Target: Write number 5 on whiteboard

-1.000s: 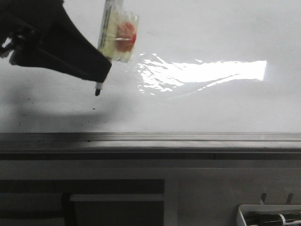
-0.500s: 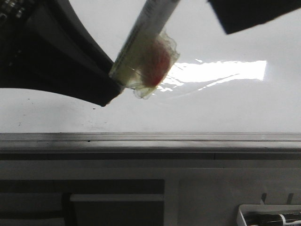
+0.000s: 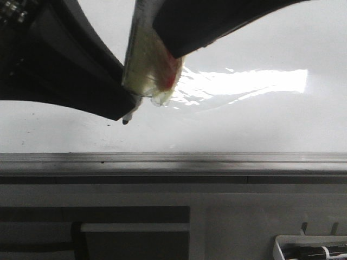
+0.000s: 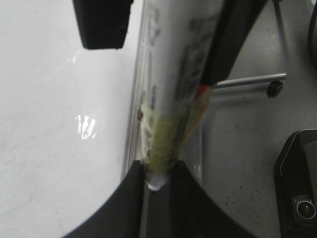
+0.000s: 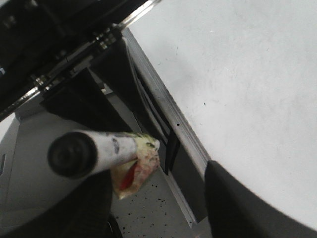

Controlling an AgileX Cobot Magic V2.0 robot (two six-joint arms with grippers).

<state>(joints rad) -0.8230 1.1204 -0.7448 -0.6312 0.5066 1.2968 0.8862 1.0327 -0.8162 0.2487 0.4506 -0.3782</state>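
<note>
No stroke of the 5 shows yet: the whiteboard [image 3: 260, 124] fills the far scene, bare but for specks. The left gripper [image 3: 127, 103] has its jaws clamped on the marker [image 3: 140, 65], its tip near the board's left part; the right gripper [image 5: 153, 198] stands with jaws apart around the marker's upper end.
</note>
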